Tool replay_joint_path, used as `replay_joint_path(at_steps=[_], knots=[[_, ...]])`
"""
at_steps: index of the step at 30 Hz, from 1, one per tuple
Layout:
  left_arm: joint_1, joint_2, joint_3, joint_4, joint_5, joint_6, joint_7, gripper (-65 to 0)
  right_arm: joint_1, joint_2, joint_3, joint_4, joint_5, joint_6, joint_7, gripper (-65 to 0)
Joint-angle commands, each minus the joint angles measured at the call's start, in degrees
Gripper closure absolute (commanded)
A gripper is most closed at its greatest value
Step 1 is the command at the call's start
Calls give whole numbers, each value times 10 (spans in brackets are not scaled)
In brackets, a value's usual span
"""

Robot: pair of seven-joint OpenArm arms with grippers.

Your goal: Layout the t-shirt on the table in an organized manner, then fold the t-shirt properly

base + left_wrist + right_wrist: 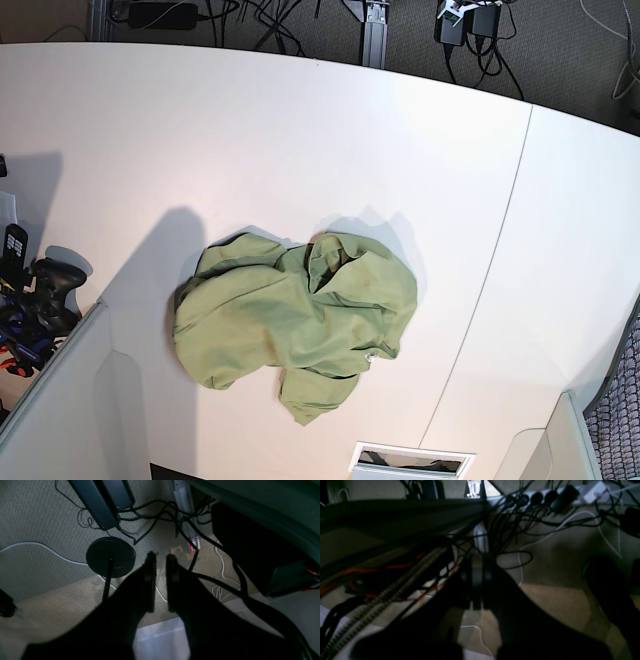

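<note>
- White tabletop (300,130), carpet floor and cables beyond its far edge.
- Green t-shirt (295,320) sits crumpled near the middle.
- Left tool (161,557): slightly parted, empty.
- Right tool (477,576): clenched, empty.

t-shirt (296,325): olive green, crumpled in a heap, unfolded, seen at 6 o'clock of centre.
table (300,150): white, crossed by a thin dark seam.

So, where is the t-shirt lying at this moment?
In the base view the t-shirt lies crumpled on the white table, near its middle, just left of the thin dark seam line.
</note>
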Motion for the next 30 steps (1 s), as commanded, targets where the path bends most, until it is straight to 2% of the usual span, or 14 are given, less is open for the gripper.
replay_joint_path(at_steps=[1,6,11,13,16,18,23,30], knots=[[0,1,1,2,0,-9,-3,-70,-4,0,0,3,0,2,7,0],[9,-3,1,2,0,-8,-1,-70,-4,0,0,3,-3,1,7,0],[31,-19,1,21,-1,-8,-1,-70,-13,3,0,17,-58,1,9,0],[54,-32,0,55,-9,-19,-3,-70,-25,4,0,39,-83,1,9,0],[95,-61,0,134,-52,-64,-3,-70,-53,5,0,85,-110,1,9,0],[126,-80,-2,197,-77,-81,-3,-70,-77,11,0,123,-120,2,9,0],[207,-112,-45,360,-84,-81,28,-70,-142,35,0,229,-120,3,9,0],[319,-149,-116,584,-99,-81,40,-70,-241,88,0,405,-119,3,8,0]])
